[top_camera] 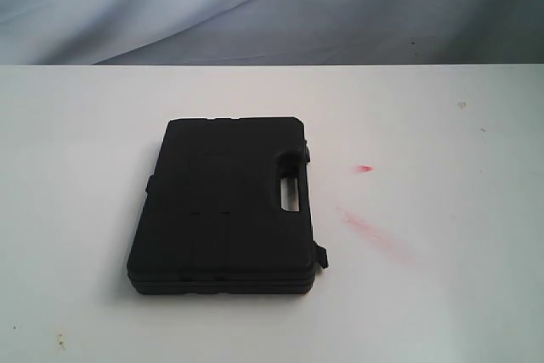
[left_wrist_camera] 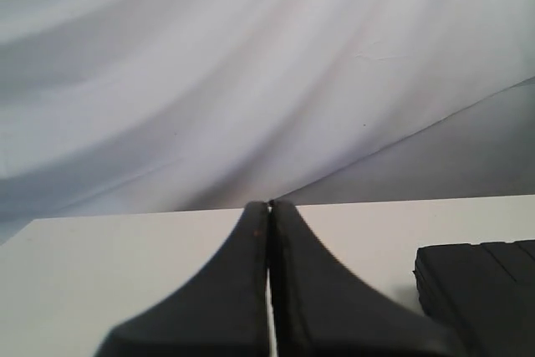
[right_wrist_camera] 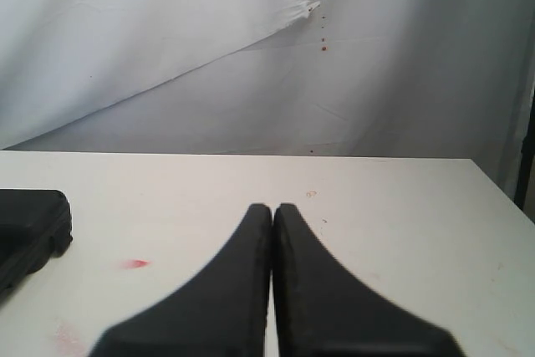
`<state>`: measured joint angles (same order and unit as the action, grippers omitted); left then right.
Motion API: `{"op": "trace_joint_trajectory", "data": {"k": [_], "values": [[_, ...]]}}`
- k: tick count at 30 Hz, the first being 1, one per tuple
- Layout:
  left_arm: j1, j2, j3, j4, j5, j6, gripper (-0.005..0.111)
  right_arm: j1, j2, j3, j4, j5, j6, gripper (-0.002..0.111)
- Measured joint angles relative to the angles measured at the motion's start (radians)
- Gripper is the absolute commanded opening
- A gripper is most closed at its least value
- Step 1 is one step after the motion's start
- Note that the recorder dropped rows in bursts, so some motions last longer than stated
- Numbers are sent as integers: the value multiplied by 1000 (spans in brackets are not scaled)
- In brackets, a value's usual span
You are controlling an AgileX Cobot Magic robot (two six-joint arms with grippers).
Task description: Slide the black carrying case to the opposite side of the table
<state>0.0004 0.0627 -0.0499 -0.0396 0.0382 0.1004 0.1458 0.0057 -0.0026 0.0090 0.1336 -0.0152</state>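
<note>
Black rectangular plastic carrying case [top_camera: 225, 206] lies flat on the wide white worktop [top_camera: 442, 295], slightly left of centre, handle cutout on its right edge. Red smears [top_camera: 374, 231] mark the worktop near that side. Left arm's fingers [left_wrist_camera: 238, 282] are clenched together with nothing between, aimed level over the worktop, clear of the case. Right arm's fingers [right_wrist_camera: 238, 282] are likewise pressed together, empty, held low, case well apart.

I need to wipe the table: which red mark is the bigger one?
The long faint streak, running diagonally off the handle side of the black case; the other red mark is only a small bright dab farther from the camera.
</note>
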Motion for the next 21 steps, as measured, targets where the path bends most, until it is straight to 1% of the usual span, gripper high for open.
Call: {"op": "trace_joint_trajectory", "data": {"k": [4,11,17,21], "values": [[0,0,44,0,-65,0,0,0,0,0,0,0,0,0],[0,0,45,0,-111,0,0,0,0,0,0,0,0,0],[0,0,45,-1,-62,0,0,0,0,0,0,0,0,0],[0,0,45,-1,29,0,0,0,0,0,0,0,0,0]]}}
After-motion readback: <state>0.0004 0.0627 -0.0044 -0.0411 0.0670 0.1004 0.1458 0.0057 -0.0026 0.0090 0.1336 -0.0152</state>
